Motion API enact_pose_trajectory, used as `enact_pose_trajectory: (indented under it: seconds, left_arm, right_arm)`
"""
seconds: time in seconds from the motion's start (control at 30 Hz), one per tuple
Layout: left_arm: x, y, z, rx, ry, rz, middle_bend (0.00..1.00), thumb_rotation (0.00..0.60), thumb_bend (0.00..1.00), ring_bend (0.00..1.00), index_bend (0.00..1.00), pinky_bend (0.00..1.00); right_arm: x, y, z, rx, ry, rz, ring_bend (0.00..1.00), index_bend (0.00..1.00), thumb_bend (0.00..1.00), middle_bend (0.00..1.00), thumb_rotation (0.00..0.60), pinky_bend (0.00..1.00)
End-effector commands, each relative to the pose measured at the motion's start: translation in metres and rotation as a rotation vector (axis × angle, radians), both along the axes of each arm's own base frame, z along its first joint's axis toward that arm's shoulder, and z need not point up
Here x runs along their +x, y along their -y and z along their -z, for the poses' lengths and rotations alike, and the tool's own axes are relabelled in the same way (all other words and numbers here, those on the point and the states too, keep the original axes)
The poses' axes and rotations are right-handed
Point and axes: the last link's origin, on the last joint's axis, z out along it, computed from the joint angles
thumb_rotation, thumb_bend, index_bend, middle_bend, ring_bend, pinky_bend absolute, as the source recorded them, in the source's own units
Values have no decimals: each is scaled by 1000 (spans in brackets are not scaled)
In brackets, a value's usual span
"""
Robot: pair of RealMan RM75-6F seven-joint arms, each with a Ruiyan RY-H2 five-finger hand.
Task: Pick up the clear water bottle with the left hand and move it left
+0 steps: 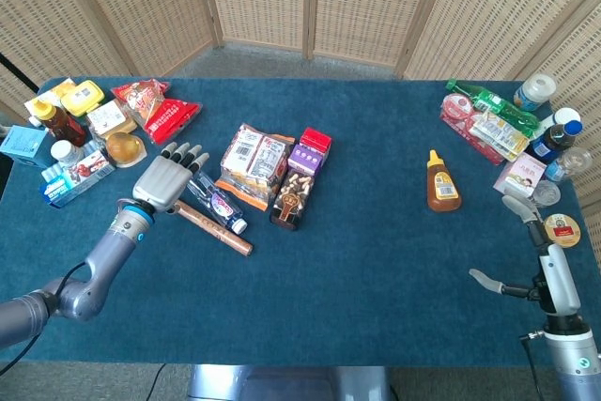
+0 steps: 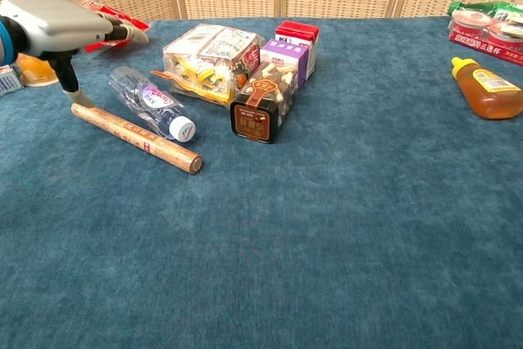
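Blue carpet-like cloth is covering the table (image 1: 376,260), with wicker screens standing behind it. Taking the clear water bottle (image 1: 214,200) as the landmark: it is lying on its side, cap pointing toward the robot, a brown paper-wrapped stick (image 1: 211,227) lying just beside it on the near side. Well to its left a cluster of snacks and jars (image 1: 80,129) is crowding the table's edge, probably leaving little room for a long move. The left hand (image 1: 167,178) is hovering just left of and over the bottle's base, fingers spread and holding nothing, seemingly lining up a grasp. Just right of the bottle, snack packs (image 1: 255,161) are hemming it in. Far right, the right hand (image 1: 535,255) is idling with its fingers apart.
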Motion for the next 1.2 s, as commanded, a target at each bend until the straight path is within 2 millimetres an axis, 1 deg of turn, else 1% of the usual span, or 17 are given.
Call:
enact_pose_trajectory:
  seconds: [0.03, 0.2, 0.3, 0.47, 0.53, 0.63, 0.67, 0.73, 0.77, 0.8, 0.83, 0.87, 0.9, 0.97, 1.0, 1.07, 1.2]
  left_arm:
    - [-1, -1, 6, -8, -12, -10, 70, 600, 0, 114, 39, 159]
    - [0, -4, 13, -9, -21, -22, 95, 600, 0, 167, 41, 193]
    - [5, -7, 17, -9, -21, -25, 95, 600, 1, 168, 40, 213]
    - [10, -11, 24, -14, -38, -30, 97, 600, 0, 169, 44, 217]
    - [11, -11, 28, -22, -49, -34, 104, 600, 1, 168, 54, 224]
    - [14, -11, 33, -27, -53, -36, 141, 600, 0, 184, 93, 270]
    - [15, -11, 34, -27, -54, -35, 178, 600, 1, 226, 116, 300]
    - [17, -11, 36, -23, -59, -30, 291, 600, 1, 369, 189, 407]
    - [18, -12, 37, -18, -62, -25, 385, 600, 1, 469, 265, 504]
    - [18, -12, 38, -15, -66, -22, 510, 600, 2, 580, 376, 623]
    - [18, -12, 39, -13, -70, -21, 578, 600, 3, 633, 433, 679]
    - [18, -12, 39, -12, -71, -20, 681, 600, 4, 702, 514, 742]
    - [19, -12, 40, -9, -72, -19, 747, 600, 6, 748, 564, 768]
    - [20, -11, 39, 3, -81, -6, 845, 600, 14, 816, 651, 799]
    - [20, -11, 38, 11, -83, 1, 885, 600, 20, 845, 692, 811]
    - [22, -10, 34, 22, -78, 8, 912, 600, 26, 865, 720, 818]
    - [25, -6, 19, 48, -53, 19, 919, 600, 27, 869, 726, 820]
  right_arm:
    - [-1, 0, -1, 0, 2, 0, 0, 119, 0, 94, 600, 0]
    - [-1, 1, -2, 0, 8, 0, 0, 121, 0, 97, 600, 0]
    - [-1, 1, -2, 0, 12, -3, 0, 123, 1, 98, 600, 0]
    - [-1, 0, -4, -3, 20, -7, 0, 123, 0, 101, 600, 0]
    - [-1, 1, -5, -5, 25, -7, 0, 124, 0, 100, 600, 0]
    - [-2, 0, -6, -7, 30, -6, 0, 123, 0, 101, 600, 0]
    - [-2, 0, -7, -9, 31, -6, 0, 124, 0, 100, 600, 0]
    - [-2, 0, -8, -11, 36, -6, 0, 124, 0, 101, 600, 0]
    - [-2, 0, -9, -12, 39, -6, 0, 124, 0, 102, 600, 0]
    - [-2, 0, -9, -13, 41, -7, 0, 124, 0, 103, 600, 0]
    - [-2, 0, -9, -14, 43, -7, 0, 124, 0, 103, 600, 0]
    - [-2, 0, -10, -14, 43, -7, 0, 124, 0, 103, 600, 0]
    - [-2, 0, -10, -14, 44, -7, 0, 124, 0, 103, 600, 0]
    - [-2, 0, -10, -13, 44, -4, 0, 124, 0, 104, 600, 0]
    - [-2, 0, -10, -12, 44, -4, 0, 124, 0, 104, 600, 0]
    - [-2, 1, -10, -11, 43, -4, 0, 125, 0, 104, 600, 0]
    - [-2, 1, -10, -10, 43, -4, 0, 124, 1, 104, 600, 0]
